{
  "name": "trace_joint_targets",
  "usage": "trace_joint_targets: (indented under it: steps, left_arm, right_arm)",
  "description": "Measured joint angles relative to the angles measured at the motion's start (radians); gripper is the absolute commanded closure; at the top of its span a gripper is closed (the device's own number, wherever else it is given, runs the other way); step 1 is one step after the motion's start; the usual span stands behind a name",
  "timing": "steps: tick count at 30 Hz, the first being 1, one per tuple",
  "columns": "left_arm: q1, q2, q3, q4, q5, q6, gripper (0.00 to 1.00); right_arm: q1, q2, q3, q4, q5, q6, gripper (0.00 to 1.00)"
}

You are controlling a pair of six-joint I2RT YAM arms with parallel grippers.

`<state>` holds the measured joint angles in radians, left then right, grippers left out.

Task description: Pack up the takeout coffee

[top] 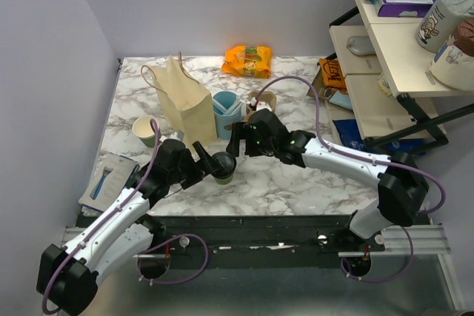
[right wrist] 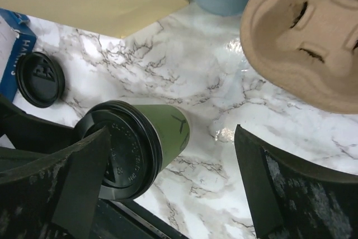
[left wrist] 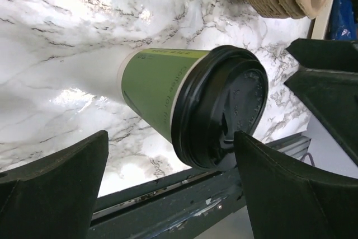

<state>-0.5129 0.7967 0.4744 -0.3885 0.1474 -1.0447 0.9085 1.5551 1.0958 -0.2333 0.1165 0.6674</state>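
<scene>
Your left gripper point(left wrist: 170, 138) is spread wide, one dark finger point(left wrist: 56, 188) on each side of the takeout coffee point(left wrist: 162, 93). The nearer finger stands well apart from the cup's green wall. The cup's black lid point(left wrist: 224, 116) comes close to the other finger, and you cannot tell whether they touch.

Your right gripper point(right wrist: 172, 135) is also spread wide and hangs by the same cup from the opposite side. In its wrist view one finger point(right wrist: 78, 188) partly hides the lidded top, and the other finger stands well clear of the cup.

Seen from above, the takeout coffee stands on the marble table point(top: 296, 183) near its front edge, between the two gripper heads. The left head is at its left and the right head is just behind it.

A tan paper bag point(top: 185, 101) with handles stands upright behind the cup. A light-blue cup point(top: 228, 112) is just beside the bag on its right, with a cardboard cup carrier point(top: 263, 100) beyond that. A lidless paper cup point(top: 145, 131) stands to the left of the bag.

In the right wrist view, a loose black lid point(right wrist: 39, 79) lies flat on the marble next to a blue packet point(right wrist: 11, 48). An orange packet point(top: 248, 61) lies at the far edge of the table. A shelf unit point(top: 400, 42) holding boxes stands off the table to the right.
</scene>
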Motion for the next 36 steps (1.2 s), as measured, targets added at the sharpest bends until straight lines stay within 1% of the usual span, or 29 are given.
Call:
trace_joint_targets:
  steps: [4,8,11,15,16,18,20,24,27,30,32,36]
  left_arm:
    - [0.000,-0.020,0.064,-0.081,-0.027,0.035,0.01]
    - [0.000,-0.066,0.118,-0.148,-0.066,0.060,0.01]
    - [0.000,-0.092,0.130,-0.165,-0.080,0.070,0.01]
    - [0.000,-0.086,0.115,-0.156,-0.082,0.076,0.01]
    - [0.000,-0.079,0.108,-0.150,-0.079,0.076,0.04]
    - [0.000,-0.047,0.080,-0.113,-0.069,0.074,0.05]
    - [0.000,-0.019,0.052,-0.076,-0.057,0.073,0.08]
    - [0.000,0.035,-0.003,0.055,0.005,0.045,0.13]
    - [0.000,0.064,-0.034,0.148,0.049,0.021,0.17]
    - [-0.002,0.098,-0.039,0.205,0.076,0.006,0.18]
    - [-0.008,0.138,-0.040,0.256,0.096,-0.007,0.21]
    - [-0.042,0.209,-0.043,0.360,0.127,-0.040,0.24]
  right_arm:
    - [-0.001,-0.076,0.006,-0.021,0.032,-0.042,0.00]
    - [-0.001,-0.226,-0.013,-0.006,0.082,-0.072,0.00]
    - [-0.003,-0.351,-0.072,0.053,0.093,-0.108,0.00]
    - [-0.006,-0.448,-0.153,0.075,0.093,-0.139,0.00]
    - [-0.006,-0.477,-0.183,0.076,0.093,-0.142,0.00]
    - [-0.006,-0.549,-0.255,0.074,0.093,-0.143,0.00]
    - [-0.006,-0.616,-0.306,0.070,0.096,-0.140,0.00]
    - [-0.006,-0.699,-0.356,0.054,0.114,-0.122,0.00]
    - [-0.006,-0.716,-0.373,0.035,0.125,-0.113,0.00]
    - [-0.006,-0.712,-0.385,0.014,0.125,-0.115,0.00]
    - [-0.006,-0.699,-0.385,0.005,0.126,-0.120,0.00]
    - [-0.006,-0.672,-0.385,-0.002,0.126,-0.127,0.00]
